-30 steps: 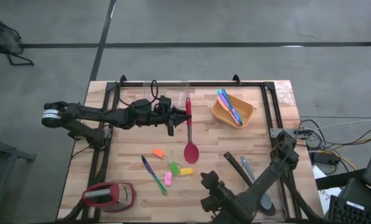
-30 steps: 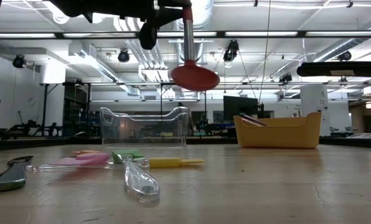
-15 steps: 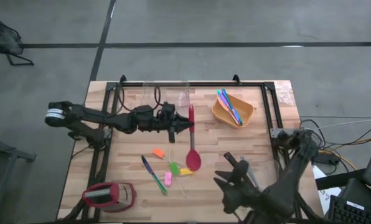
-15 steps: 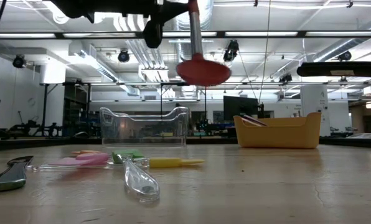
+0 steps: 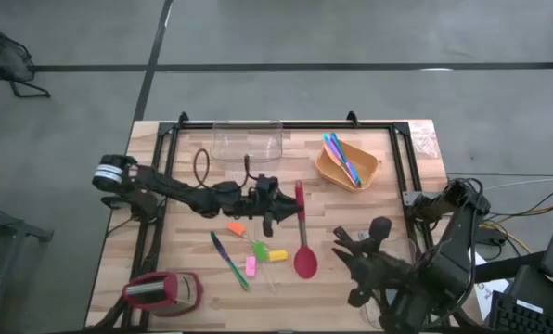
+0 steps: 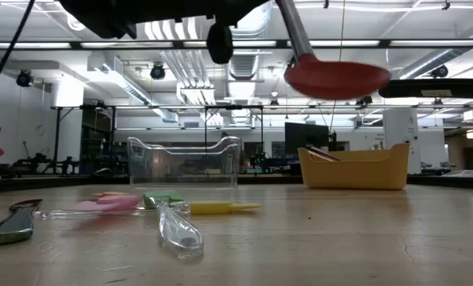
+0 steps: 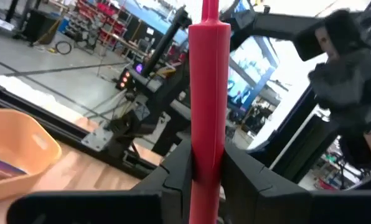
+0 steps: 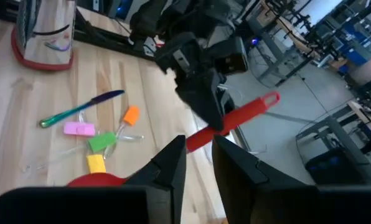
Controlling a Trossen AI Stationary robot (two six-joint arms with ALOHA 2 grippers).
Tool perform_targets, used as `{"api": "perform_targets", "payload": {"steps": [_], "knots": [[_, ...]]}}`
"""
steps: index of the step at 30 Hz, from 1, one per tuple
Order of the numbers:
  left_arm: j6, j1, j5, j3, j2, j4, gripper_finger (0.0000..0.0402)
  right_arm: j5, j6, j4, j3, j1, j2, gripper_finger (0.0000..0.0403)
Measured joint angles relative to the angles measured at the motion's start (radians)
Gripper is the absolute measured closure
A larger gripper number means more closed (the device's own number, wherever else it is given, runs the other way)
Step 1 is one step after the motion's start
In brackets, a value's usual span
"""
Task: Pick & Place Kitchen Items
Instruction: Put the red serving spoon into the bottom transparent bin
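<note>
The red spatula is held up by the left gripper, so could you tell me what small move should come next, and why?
Probably carry it on toward the right gripper. The left gripper is shut on the red spatula, which hangs clear above the table, and the bowl already holds thin cutlery. The right gripper is open nearby, so a handover is possible.

Middle of the table's crowded: red spatula [image 5: 302, 232] hangs right of the neon pieces [image 5: 254, 250]; bare wood [image 5: 392, 199] right of it, near the orange bowl [image 5: 347, 167].

No readable text, label or number shows anywhere.
</note>
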Motion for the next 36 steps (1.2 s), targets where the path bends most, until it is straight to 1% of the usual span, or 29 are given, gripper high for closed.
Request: {"api": "perform_targets", "payload": {"steps": [6, 8, 14, 16, 21, 24, 26, 28, 32, 36], "knots": [[0.020, -0.030, -0.004, 0.090, 0.088, 0.002, 0.0333, -0.007, -0.003, -0.001, 0.000, 0.000, 0.000, 0.0335], [0.030, -0.045, -0.029, 0.122, 0.113, 0.006, 0.0333, -0.008, -0.010, -0.002, 0.000, 0.000, 0.002, 0.0330], [0.042, -0.067, -0.058, 0.220, 0.182, 0.009, 0.0332, -0.007, -0.048, -0.003, 0.000, 0.000, 0.002, 0.0313], [0.023, -0.073, -0.066, 0.244, 0.219, 0.007, 0.0333, -0.007, -0.052, -0.003, 0.001, 0.000, 0.002, 0.0310], [-0.003, -0.085, -0.074, 0.290, 0.326, 0.002, 0.0332, -0.007, -0.084, -0.003, 0.006, 0.000, -0.001, 0.0320], [-0.004, -0.087, -0.093, 0.314, 0.380, 0.125, 0.0332, -0.003, -0.095, -0.003, 0.010, 0.000, -0.009, 0.0335], [-0.005, -0.085, -0.068, 0.335, 0.410, 0.207, 0.0333, -0.002, -0.096, -0.003, 0.011, 0.000, -0.016, 0.0344], [-0.016, -0.086, -0.044, 0.346, 0.416, 0.219, 0.0333, -0.004, -0.098, -0.003, 0.011, 0.000, -0.021, 0.0352], [-0.002, -0.087, -0.074, 0.367, 0.411, 0.233, 0.0330, -0.008, -0.108, -0.003, 0.013, 0.001, -0.034, 0.0363], [0.003, -0.075, -0.049, 0.393, 0.393, 0.268, 0.0331, -0.008, -0.112, -0.011, 0.013, 0.010, -0.054, 0.0369]]}}
